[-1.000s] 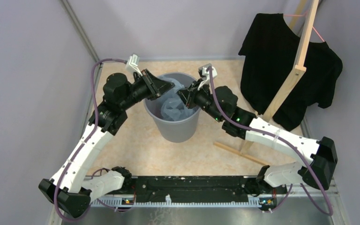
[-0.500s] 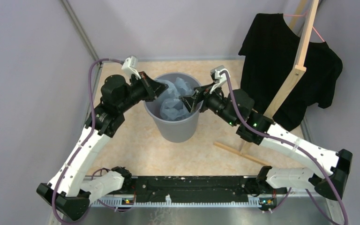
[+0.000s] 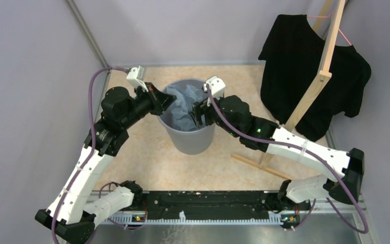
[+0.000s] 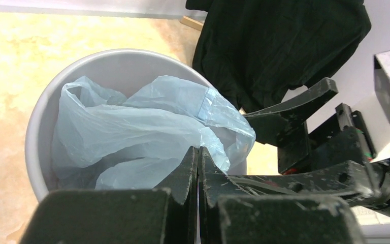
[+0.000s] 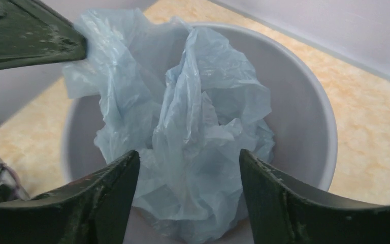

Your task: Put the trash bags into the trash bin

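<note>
1. Beige table (image 3: 147,157) carries the grey trash bin (image 3: 188,140), which stands upright between the two arms. Each arm is bent at the elbow and reaches toward the bin's rim from its own side.
2. The pale blue trash bags (image 3: 182,108) lie crumpled inside the bin and fill most of its opening. One fold of film stands up above the rim on the left arm's side. I judge this a late step: the bags are in, and what remains is to get that raised fold below the rim.
3. The left gripper (image 4: 198,150) hovers just over the bin's left rim, its jaws pressed together with no gap showing. The film runs right up to its tip, so it seems to be pinching a corner of the bags, though the tip hides the contact itself.
4. The right gripper (image 5: 188,153) sits over the bin's right rim and points nearly level across the opening. Its jaws are spread wide on either side of the heaped film, and it holds nothing.
5. The next move probably calls for the left arm to carry its corner down inside the bin and let go. The right arm could then press the heap down. The film is thin and springy, so it may cling to the jaws or puff back up over the rim.
</note>
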`<state>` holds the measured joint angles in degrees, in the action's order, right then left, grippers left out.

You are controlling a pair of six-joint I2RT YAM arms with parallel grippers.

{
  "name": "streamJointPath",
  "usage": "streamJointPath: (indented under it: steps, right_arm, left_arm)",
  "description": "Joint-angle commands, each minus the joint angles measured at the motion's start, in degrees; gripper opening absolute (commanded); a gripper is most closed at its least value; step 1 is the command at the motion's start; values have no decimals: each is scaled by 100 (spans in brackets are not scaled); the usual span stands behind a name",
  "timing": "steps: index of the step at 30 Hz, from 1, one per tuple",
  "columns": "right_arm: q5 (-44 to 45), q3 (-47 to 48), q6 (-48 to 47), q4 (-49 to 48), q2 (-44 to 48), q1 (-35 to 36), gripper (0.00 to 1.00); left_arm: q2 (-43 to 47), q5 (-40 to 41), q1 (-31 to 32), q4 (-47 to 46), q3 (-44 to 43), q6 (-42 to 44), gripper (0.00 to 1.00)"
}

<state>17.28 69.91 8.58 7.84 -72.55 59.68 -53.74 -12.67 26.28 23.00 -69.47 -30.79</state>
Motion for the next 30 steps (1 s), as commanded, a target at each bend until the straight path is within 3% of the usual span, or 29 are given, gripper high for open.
streamJointPath:
  steps: [1, 3, 7, 9, 12, 14, 17, 20, 23, 27, 30]
  right_arm:
    - [1016, 461, -380, 73, -322, 117, 66]
    - [1541, 451, -398, -178, -409, 138, 59]
    - [1818, 559, -590, -551, -527, 140, 55]
    - [1734, 609, -653, -709, -568, 141, 40]
    - [1571, 547, -539, -977, -540, 140, 0]
    - [1388, 445, -317, -1126, -429, 140, 0]
    - [886, 206, 49, -1609, -267, 140, 0]
    - [546, 185, 265, -1787, -263, 149, 0]
    - [537, 237, 328, -1794, -318, 155, 0]
    - [557, 233, 308, -1755, -276, 162, 0]
    - [559, 189, 286, -1775, -192, 167, 0]
  left_arm:
    - [78, -97, -9, -19, -96, 321, 0]
    - [118, -68, -11, 57, -116, 459, 0]
    - [262, 280, -12, 546, -220, 880, 0]
    - [367, 529, -10, 895, -287, 1155, 0]
    - [505, 1087, -12, 1500, -415, 1556, 0]
    - [567, 1621, -11, 2018, -511, 1755, 0]
    - [579, 2089, -14, 2585, -807, 1676, 25]
    - [460, 1660, -10, 2910, -1220, 1361, 59]
    - [113, 1471, -9, 3391, -1760, 944, 83]
    - [-322, 1466, -10, 3861, -2453, 234, 98]
    - [-422, 1396, -11, 3759, -2549, -294, 99]
